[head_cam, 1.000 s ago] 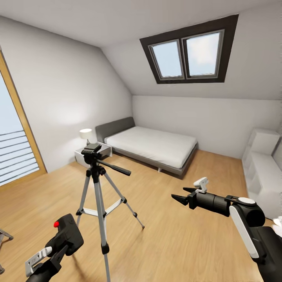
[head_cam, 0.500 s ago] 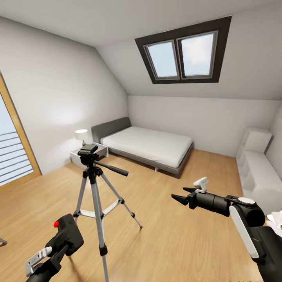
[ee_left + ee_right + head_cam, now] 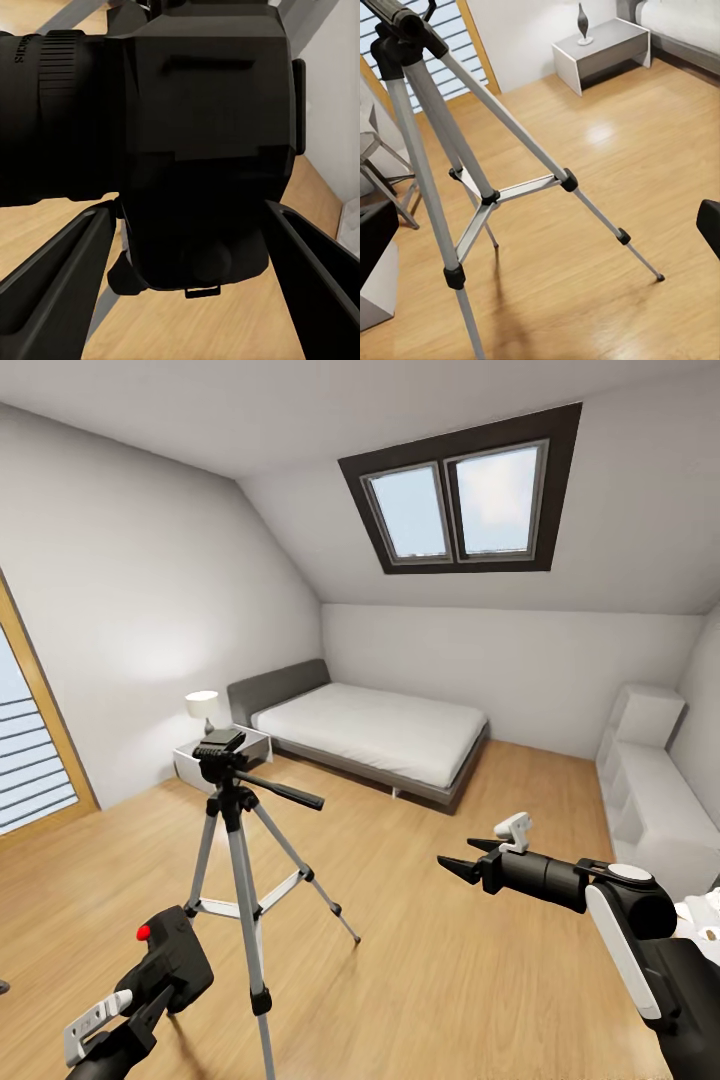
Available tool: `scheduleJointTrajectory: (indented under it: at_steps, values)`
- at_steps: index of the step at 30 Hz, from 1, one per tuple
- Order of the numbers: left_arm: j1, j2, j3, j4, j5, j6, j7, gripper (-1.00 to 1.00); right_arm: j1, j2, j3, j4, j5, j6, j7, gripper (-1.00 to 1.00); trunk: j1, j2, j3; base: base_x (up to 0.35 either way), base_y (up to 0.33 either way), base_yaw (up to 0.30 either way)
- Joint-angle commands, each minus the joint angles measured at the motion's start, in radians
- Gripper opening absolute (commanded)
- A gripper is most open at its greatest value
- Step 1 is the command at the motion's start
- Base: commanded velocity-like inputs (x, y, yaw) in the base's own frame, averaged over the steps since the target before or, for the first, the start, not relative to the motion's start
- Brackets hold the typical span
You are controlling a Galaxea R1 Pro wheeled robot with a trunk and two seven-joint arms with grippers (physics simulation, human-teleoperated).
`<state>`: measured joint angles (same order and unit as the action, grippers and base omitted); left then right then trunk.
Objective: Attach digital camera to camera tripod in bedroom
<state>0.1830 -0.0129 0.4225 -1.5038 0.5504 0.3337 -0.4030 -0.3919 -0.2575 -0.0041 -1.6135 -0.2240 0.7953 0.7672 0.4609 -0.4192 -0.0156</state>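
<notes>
The left tool (image 3: 150, 985) is closed on the digital camera (image 3: 172, 958), its two fingers (image 3: 52, 289) flanking the black body, red button on top. The right tool (image 3: 462, 863) hangs forward over the wood floor (image 3: 450, 980) with its jaws apart and nothing between them. Just ahead of the left tool and to the left of the right one, the camera tripod (image 3: 238, 840) stands on three spread legs. Beyond it sit a nightstand (image 3: 215, 758) with a lamp (image 3: 202, 708), then the bed (image 3: 370, 730) under the skylight (image 3: 460, 495).
</notes>
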Motion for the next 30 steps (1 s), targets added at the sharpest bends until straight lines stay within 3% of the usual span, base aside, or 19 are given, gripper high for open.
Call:
scheduleJointTrajectory:
  at_steps: [1, 14, 30]
  values:
    - [0.0, -0.001, 0.002, -0.001, 0.011, 0.01, -0.003, -1.0, -0.001, 0.0, 0.0, 0.0, -0.003, 0.005, 0.001, 1.0, 0.001, -0.002, -0.002, 0.0, 0.007, -0.003]
    - [0.0, -0.001, 0.002, -0.001, 0.011, 0.01, -0.003, -1.0, -0.001, 0.0, 0.0, 0.0, -0.003, 0.005, 0.001, 1.0, 0.001, -0.002, -0.002, 0.035, 0.095, -0.006]
    - [0.0, 0.001, 0.005, -0.001, 0.01, 0.01, -0.004, -1.0, -0.001, 0.0, 0.0, 0.0, -0.003, 0.005, 0.001, 1.0, 0.001, -0.002, -0.002, 0.002, 0.004, -0.102]
